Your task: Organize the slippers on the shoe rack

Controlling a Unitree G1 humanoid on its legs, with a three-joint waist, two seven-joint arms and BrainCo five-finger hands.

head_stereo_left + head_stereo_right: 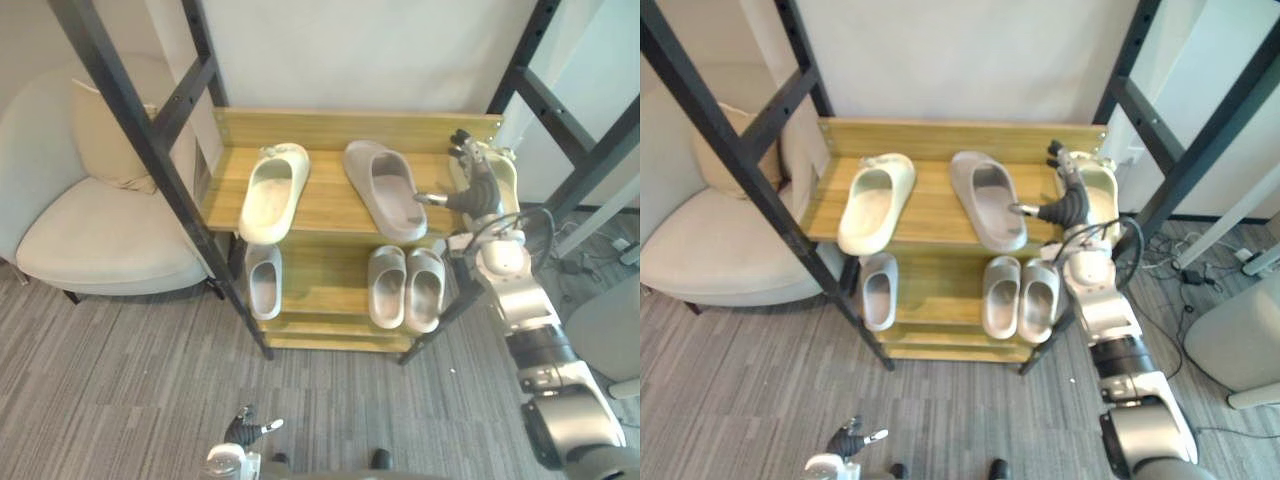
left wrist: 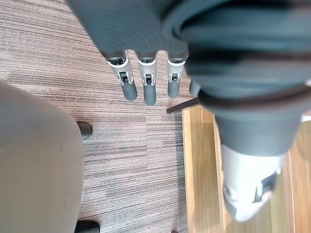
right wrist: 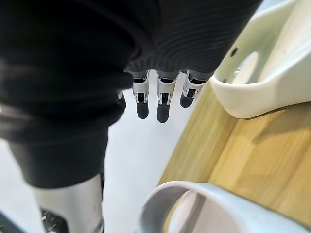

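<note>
A wooden shoe rack [image 1: 330, 128] stands against the wall. Its top shelf holds a cream slipper [image 1: 272, 192] on the left and a taupe slipper [image 1: 385, 188] in the middle. Another cream slipper [image 1: 1102, 186] lies at the right end, partly hidden by my right hand [image 1: 472, 188]. That hand hovers open over the shelf's right end between the taupe and cream slippers, fingers [image 3: 163, 104] straight and holding nothing. The lower shelf carries one grey slipper [image 1: 264, 280] on the left and a pair [image 1: 405, 288] on the right. My left hand [image 1: 245, 428] hangs open low over the carpet.
Slanted black metal bars [image 1: 130, 110] cross in front of the rack's left side, and others [image 1: 560, 120] stand at its right. A cream armchair [image 1: 100, 220] with a cushion sits to the left. A grey seat [image 1: 610, 330] is at the right edge.
</note>
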